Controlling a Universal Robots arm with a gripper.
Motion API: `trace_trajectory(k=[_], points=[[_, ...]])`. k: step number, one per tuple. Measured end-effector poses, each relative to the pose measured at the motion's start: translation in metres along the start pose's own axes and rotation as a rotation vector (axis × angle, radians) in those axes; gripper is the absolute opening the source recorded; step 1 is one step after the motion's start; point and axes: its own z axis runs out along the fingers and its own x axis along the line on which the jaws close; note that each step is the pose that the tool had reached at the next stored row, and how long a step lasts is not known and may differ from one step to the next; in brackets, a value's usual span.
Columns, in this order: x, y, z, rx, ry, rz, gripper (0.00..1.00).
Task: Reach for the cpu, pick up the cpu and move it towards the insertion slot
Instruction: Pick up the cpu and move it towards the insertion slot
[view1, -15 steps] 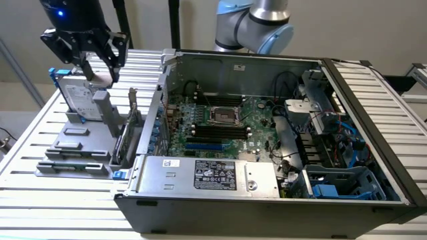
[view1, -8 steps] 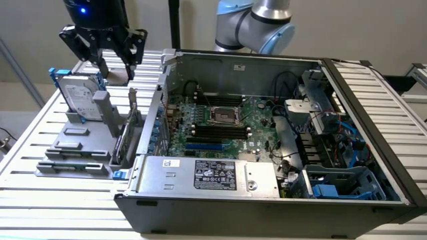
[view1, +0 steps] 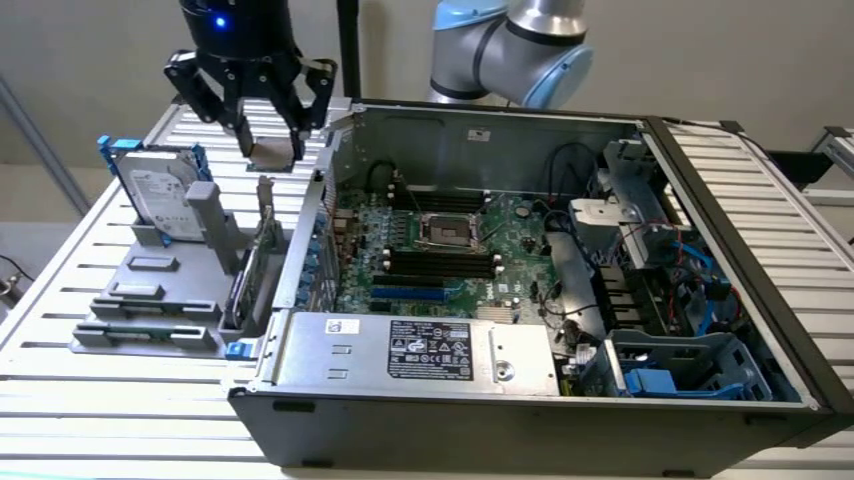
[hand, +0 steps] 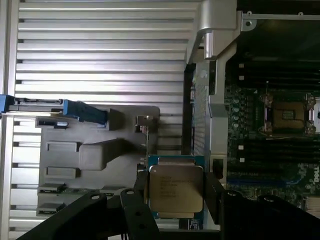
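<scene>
Silver-topped cpu (hand: 176, 192) gripped flat between the black claw (view1: 272, 150) fingers, above the slatted metal worktop (view1: 80, 260).
Wrist view reveals its printed lid; exterior view shows the shiny-framed insertion slot (view1: 447, 231) well apart.

A robotics lab or electronics workbench is showing here: an opened desktop computer case (view1: 534, 280) is lying on a slatted aluminium table (view1: 107, 400), exposing its green motherboard (view1: 441, 250) with the insertion slot (view1: 447, 232) at the centre; a grey and blue jointed robot arm (view1: 514, 45) is standing at twelve o'clock. At nine o'clock a grey parts fixture (view1: 154, 300) is holding a hard drive (view1: 158, 195) upright; plain pale walls are closing in the background.
</scene>
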Motion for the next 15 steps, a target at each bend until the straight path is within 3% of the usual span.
trace_trajectory(k=[15], points=[[-0.068, -0.0001, -0.0017, -0.0060, 0.0000, 0.000, 0.54]])
